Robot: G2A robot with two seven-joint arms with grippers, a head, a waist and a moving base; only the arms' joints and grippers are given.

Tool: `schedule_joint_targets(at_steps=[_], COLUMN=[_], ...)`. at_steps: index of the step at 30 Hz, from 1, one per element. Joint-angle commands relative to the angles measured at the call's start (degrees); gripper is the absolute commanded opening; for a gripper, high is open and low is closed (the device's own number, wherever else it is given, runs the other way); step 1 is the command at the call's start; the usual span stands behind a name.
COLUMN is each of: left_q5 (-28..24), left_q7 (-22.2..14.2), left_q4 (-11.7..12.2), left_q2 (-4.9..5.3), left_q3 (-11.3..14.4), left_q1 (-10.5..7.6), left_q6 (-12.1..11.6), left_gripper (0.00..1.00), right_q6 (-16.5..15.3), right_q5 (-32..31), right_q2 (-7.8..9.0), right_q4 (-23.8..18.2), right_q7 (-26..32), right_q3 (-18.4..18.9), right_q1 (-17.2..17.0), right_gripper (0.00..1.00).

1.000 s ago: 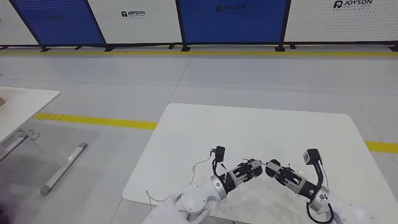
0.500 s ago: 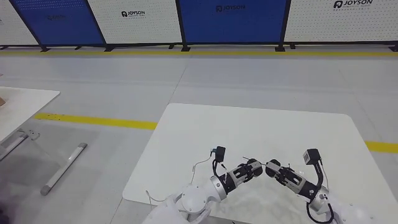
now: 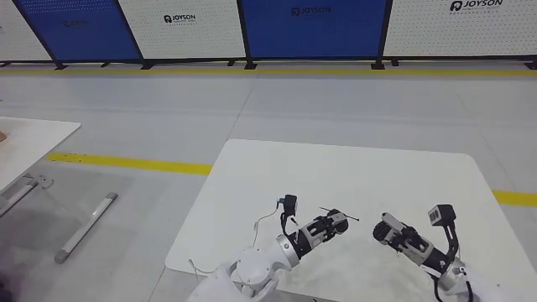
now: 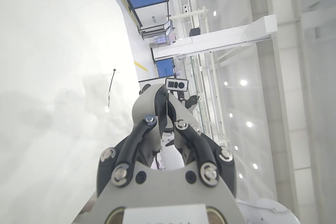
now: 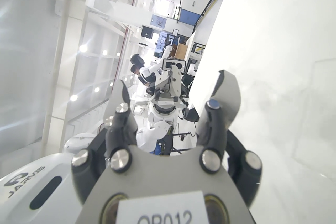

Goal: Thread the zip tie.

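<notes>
The thin black plastic zip tie point(image 3: 346, 216) point(image 4: 110, 84) lies on the white rectangular table point(image 3: 336, 168), near its near edge. It is just beside the left gripper point(image 3: 337, 221) point(image 4: 164, 93), whose fingers are pressed together. Well apart to the right, the right gripper point(image 3: 382, 229) point(image 5: 173, 83) is spread wide.

Logos point(image 3: 179, 18): wall panels point(image 3: 180, 38); tag point(image 5: 160, 209): R pincer point(image 5: 172, 78)

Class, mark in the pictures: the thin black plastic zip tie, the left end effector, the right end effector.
thin black plastic zip tie point(image 4: 111, 83), left wrist view, mid-strap.
left end effector point(image 4: 164, 90), left wrist view, between fingertips.
right end effector point(image 5: 172, 77), right wrist view, between fingertips.
</notes>
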Motion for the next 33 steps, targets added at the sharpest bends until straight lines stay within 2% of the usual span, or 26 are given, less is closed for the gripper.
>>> schedule_joint_targets(at_steps=[1,4,16,20,23,25,28,30,33], left_q5=[0.1,-0.3,-0.1,-4.0,-7.5,-8.9,-10.8,-11.5,-13.9], left_q7=[-0.6,-1.2,-0.4,-3.4,-6.7,-7.8,-10.9,-12.9,-15.9], left_q4=[-1.0,-2.4,-2.3,-2.9,-5.2,-7.3,-11.4,-14.3,-18.3], left_q2=[0.41,0.82,0.74,0.89,1.42,1.74,2.31,2.67,2.98], left_q3=[-1.3,-2.5,-2.3,-3.3,-5.8,-7.6,-9.7,-10.7,-11.9], left_q1=[1.14,2.40,2.38,2.41,3.61,4.97,7.44,9.29,11.37], left_q6=[0.4,2.2,1.7,1.0,-0.9,-4.1,-6.9,-8.0,-8.2], left_gripper=[0.00,0.00,0.00,0.00,0.00,0.00,0.00,0.00,0.00], right_q6=[-0.5,-0.5,-0.5,-0.5,-0.5,-0.5,-0.5,-0.5,-0.5], right_q5=[0.8,1.6,1.6,1.6,1.6,1.6,1.6,1.6,1.6], right_q2=[0.10,0.08,0.08,0.08,0.08,0.08,0.08,0.08,0.08], right_q4=[0.1,-0.1,-0.1,-0.1,-0.1,-0.1,-0.1,-0.1,-0.1], right_q7=[0.2,0.4,0.4,0.4,0.4,0.4,0.4,0.4,0.4], right_q3=[1.1,1.7,1.7,1.7,1.7,1.7,1.7,1.7,1.7], right_q1=[-0.9,-1.5,-1.5,-1.5,-1.5,-1.5,-1.5,-1.5,-1.5], right_gripper=[1.00,1.00,1.00,1.00,1.00,1.00,1.00,1.00,1.00])
